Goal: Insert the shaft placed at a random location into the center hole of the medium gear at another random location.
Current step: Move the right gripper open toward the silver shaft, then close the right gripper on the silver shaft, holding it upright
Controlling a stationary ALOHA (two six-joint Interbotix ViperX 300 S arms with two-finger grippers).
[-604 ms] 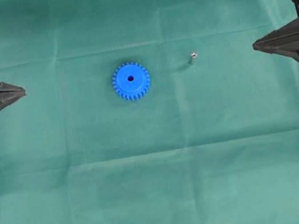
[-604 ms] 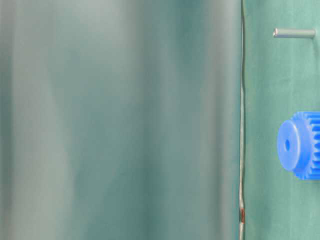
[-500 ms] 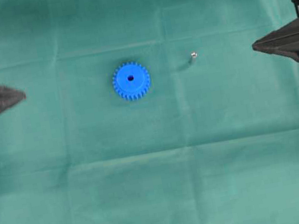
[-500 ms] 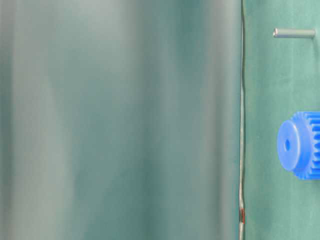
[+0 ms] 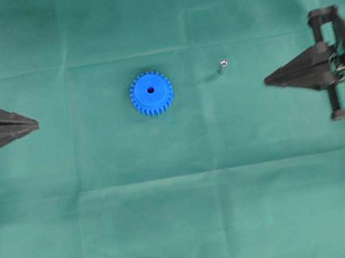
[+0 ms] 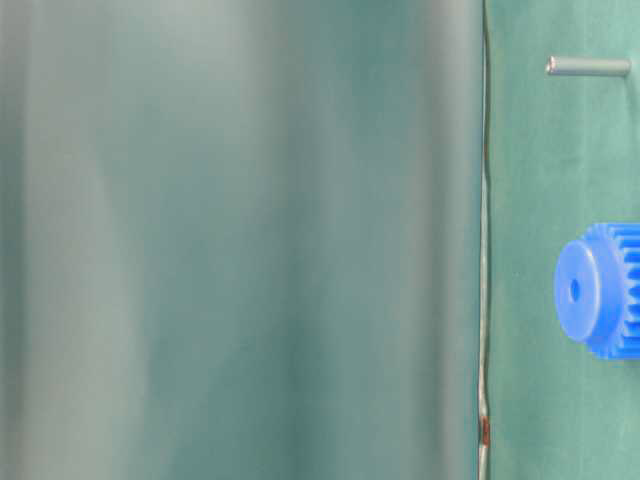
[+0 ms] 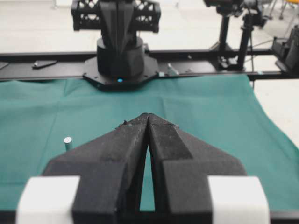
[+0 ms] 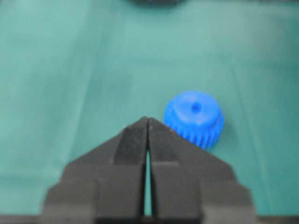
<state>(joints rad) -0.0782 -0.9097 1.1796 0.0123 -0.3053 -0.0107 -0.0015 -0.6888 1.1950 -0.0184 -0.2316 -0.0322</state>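
Right gripper (image 5: 267, 79) advanced | shaft (image 7: 68, 142) upright (left wrist only)

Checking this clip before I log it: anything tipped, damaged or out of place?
Nothing stands out. The blue gear lies flat with its center hole empty; the shaft stands upright apart from it. Left gripper and right gripper are shut, holding nothing.

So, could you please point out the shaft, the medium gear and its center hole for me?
the shaft (image 5: 223, 64): overhead view, on its shiny top end.
the medium gear (image 5: 151, 93): overhead view, on the blue hub face.
the center hole (image 5: 150, 90): overhead view, on the dark opening in the hub.
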